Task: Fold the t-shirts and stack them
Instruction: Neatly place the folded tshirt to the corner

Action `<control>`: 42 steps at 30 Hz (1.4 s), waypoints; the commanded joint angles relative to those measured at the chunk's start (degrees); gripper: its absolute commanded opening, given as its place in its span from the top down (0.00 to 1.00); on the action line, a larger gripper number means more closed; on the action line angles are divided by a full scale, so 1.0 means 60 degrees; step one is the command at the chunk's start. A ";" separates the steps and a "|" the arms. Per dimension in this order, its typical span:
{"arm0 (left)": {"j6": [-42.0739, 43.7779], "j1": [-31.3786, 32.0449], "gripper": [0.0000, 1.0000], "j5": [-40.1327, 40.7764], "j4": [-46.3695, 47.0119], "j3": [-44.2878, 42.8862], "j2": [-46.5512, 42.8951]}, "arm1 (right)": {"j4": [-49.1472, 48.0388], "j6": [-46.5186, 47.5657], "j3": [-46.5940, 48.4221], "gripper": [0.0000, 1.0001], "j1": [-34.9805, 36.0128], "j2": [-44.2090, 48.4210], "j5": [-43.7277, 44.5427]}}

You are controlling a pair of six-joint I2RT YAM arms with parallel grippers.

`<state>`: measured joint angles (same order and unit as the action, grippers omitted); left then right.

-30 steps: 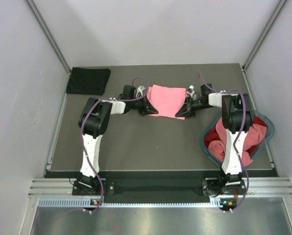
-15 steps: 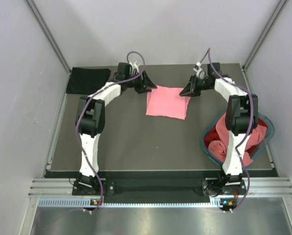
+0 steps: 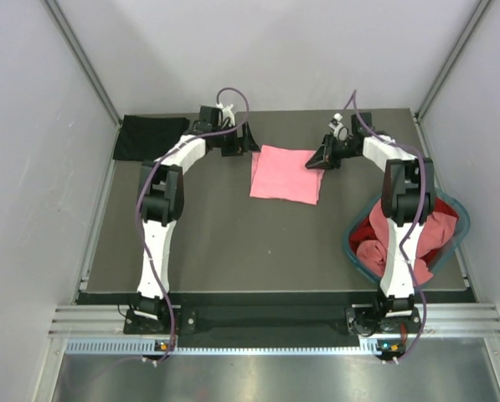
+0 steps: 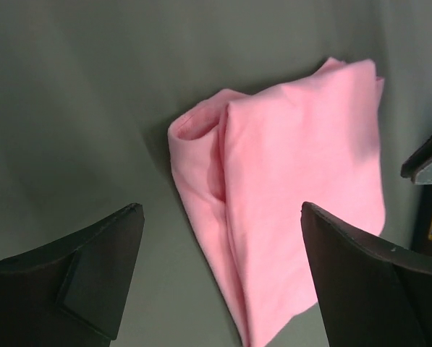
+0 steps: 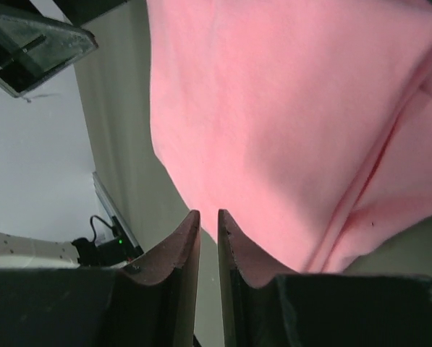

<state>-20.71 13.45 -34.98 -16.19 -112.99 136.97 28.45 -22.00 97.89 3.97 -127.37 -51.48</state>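
A folded salmon-pink t-shirt (image 3: 286,173) lies flat toward the far middle of the dark tabletop (image 3: 233,243), with both arms reaching to its far corners. The left pincer (image 4: 221,213) sits at the far left corner with its fingers spread wide and nothing between them. Its wrist view shows the shirt's rolled fold edge on the tabletop beyond the fingers. The right pincer (image 5: 209,217) sits at the far right corner, its fingers nearly pressed together. Only a thin slit shows between them and they pinch nothing, and the pink cloth lies just beyond the tips. A black t-shirt (image 3: 152,136) lies folded in the far left corner, well apart from the pink one. At the right edge a round teal basket (image 3: 347,243) holds a crumpled red t-shirt (image 3: 368,230) and more pink cloth (image 3: 440,230).
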 commanded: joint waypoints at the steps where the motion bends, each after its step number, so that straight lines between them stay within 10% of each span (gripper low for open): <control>1: 0.0859 0.0087 0.08 0.0030 0.0397 -0.0035 0.0096 | -0.0375 0.0107 -0.0361 0.84 0.0042 0.0295 -0.0150; 21: -0.0707 0.0995 0.32 -0.0220 0.0983 -0.0578 0.1723 | -0.1094 -0.0098 -0.0816 0.86 0.0057 0.0135 -0.0296; 32: -0.0842 0.1083 1.00 0.0571 0.1014 -0.0854 0.1753 | -0.1123 -0.0200 -0.1211 0.87 0.0071 0.0617 -0.0122; 42: 0.1676 0.0703 1.00 0.2635 -0.1783 -0.1047 -0.0370 | 0.1922 0.0355 -0.1973 0.86 0.0729 0.3397 0.1945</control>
<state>-19.46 19.90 -26.79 -18.31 -117.78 142.65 33.45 -22.09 86.15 5.85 -116.62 -43.27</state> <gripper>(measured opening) 0.059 0.138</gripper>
